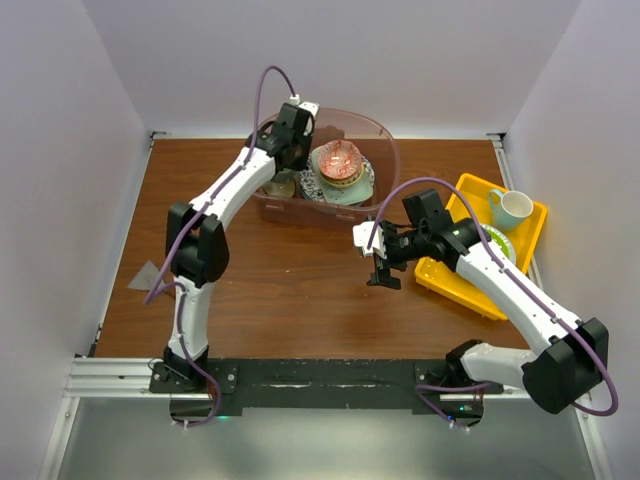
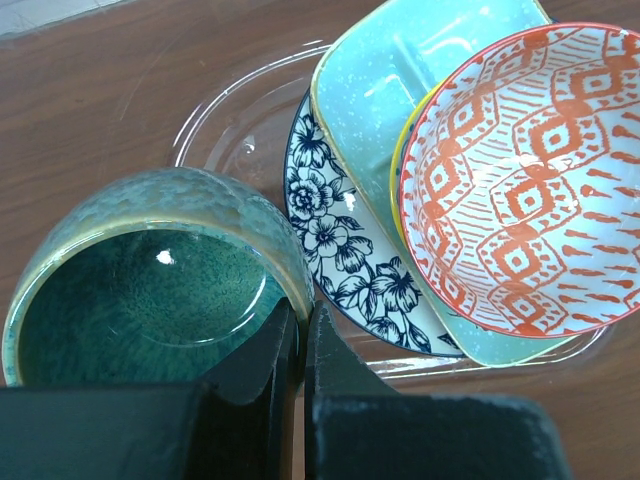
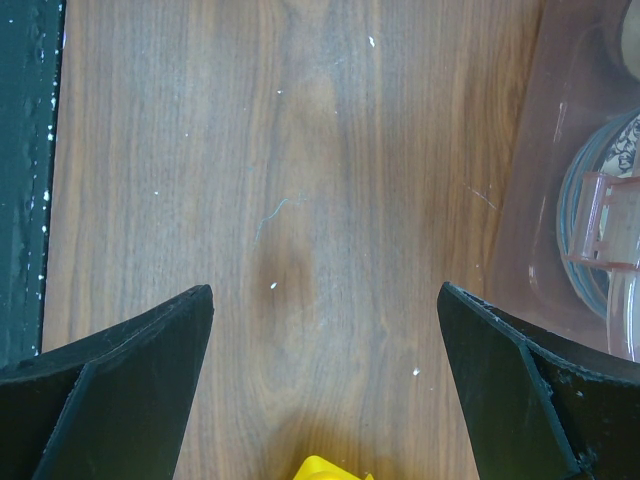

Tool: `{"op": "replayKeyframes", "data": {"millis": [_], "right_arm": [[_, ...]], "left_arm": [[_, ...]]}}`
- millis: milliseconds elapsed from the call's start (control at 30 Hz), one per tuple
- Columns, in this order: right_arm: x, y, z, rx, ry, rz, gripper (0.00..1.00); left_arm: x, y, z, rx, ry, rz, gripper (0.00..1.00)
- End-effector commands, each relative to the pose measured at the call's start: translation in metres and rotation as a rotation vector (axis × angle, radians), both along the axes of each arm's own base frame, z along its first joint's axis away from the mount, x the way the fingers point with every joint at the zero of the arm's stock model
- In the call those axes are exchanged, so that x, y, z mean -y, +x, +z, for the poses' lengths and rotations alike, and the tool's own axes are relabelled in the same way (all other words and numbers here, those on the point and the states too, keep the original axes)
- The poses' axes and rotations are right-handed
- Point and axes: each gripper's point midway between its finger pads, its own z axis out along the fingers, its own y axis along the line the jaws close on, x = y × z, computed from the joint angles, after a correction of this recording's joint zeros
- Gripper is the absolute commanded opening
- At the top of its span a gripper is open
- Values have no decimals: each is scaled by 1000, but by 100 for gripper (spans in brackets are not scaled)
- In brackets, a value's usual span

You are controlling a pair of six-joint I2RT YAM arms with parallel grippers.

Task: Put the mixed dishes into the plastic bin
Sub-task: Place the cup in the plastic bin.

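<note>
left arm [image 1: 215, 205]: white links, black joints | right arm [image 1: 500, 275]: same white and black | purple cables [image 1: 262, 95]: one per arm, up from base plate [image 1: 330, 378] | right end effector fingers [image 3: 120, 390]: matte black wedges | base plate: black

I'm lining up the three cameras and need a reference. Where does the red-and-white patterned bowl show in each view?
Top external: the red-patterned bowl sits top centre, inside the plastic bin.
Left wrist: right side, overlapping the mint dish.
Right wrist: not in it.
Shared landmark: the plastic bin, seen as a clear floor in the left wrist view and at the right edge of the right wrist view.
</note>
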Motion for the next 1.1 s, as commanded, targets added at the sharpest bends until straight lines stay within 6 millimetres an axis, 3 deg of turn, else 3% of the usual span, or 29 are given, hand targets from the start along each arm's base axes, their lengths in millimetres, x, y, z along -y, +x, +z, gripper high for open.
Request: {"op": "replayKeyframes", "data": {"millis": [0, 567, 733, 1067], "right_arm": [[-2, -1, 4, 9, 24, 14, 98], [-2, -2, 5, 11, 25, 16, 98], [-2, -1, 5, 11, 25, 16, 98], [-2, -1, 5, 11, 24, 13, 98]], "left_arm": [[4, 28, 52, 182, -38, 0, 0], [1, 24, 9, 102, 0, -1, 0], [-1, 21, 4, 90, 7, 0, 0], [-4, 16, 2, 76, 10, 11, 11]]}}
